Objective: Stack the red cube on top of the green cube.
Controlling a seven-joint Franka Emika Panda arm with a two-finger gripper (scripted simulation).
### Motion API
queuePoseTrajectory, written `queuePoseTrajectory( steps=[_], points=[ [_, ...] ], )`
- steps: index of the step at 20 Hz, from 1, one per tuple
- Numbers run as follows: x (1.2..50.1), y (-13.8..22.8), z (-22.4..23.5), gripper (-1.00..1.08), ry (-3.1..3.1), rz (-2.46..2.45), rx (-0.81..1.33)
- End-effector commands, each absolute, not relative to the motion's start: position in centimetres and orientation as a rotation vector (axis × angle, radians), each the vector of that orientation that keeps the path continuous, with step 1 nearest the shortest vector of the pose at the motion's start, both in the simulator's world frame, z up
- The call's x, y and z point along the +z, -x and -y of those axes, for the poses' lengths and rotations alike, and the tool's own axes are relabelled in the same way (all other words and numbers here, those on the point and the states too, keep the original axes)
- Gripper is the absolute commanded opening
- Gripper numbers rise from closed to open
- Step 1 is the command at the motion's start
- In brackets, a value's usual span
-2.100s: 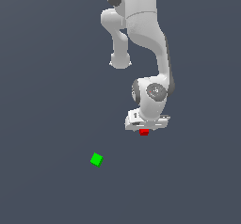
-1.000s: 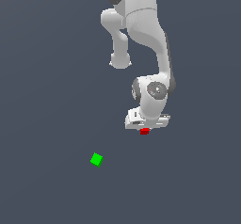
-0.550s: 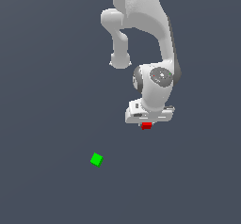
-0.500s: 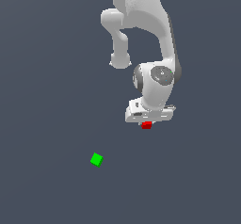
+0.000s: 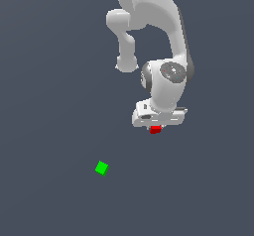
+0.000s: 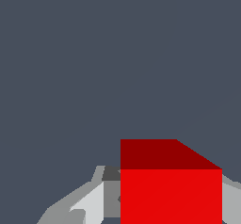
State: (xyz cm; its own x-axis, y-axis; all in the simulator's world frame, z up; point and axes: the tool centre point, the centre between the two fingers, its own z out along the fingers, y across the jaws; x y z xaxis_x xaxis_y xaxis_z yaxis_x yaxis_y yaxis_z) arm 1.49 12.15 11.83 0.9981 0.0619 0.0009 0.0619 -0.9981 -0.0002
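Bright red cube (image 6: 170, 195), green cube (image 5: 101, 168), seemingly plain dark-grey floor (image 5: 44, 81)

1. We see one plain, dark blue-grey surface (image 5: 44, 81) that fills the whole exterior view, with no edge, seam or marking on it.
2. We see the green cube (image 5: 101, 168) lying directly on this surface, toward the exterior view's lower left, turned so its corners point along the view.
3. We see bare surface on every side of that cube.
4. In the wrist view, we see the same flat grey surface (image 6: 94, 53) filling the background.
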Motion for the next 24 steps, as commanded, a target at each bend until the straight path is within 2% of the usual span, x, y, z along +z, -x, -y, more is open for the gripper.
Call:
queuePoseTrajectory(
  steps=[1, 9, 24],
  points=[
    [11.8, -1.6, -11.9, -1.0, 3.14, 0.097, -0.001],
    [10.9, -3.8, -8.3, -1.0, 3.14, 0.097, -0.001],
    [8.2, -10.6, 2.6, -1.0, 3.141, 0.097, -0.001]
  ],
)
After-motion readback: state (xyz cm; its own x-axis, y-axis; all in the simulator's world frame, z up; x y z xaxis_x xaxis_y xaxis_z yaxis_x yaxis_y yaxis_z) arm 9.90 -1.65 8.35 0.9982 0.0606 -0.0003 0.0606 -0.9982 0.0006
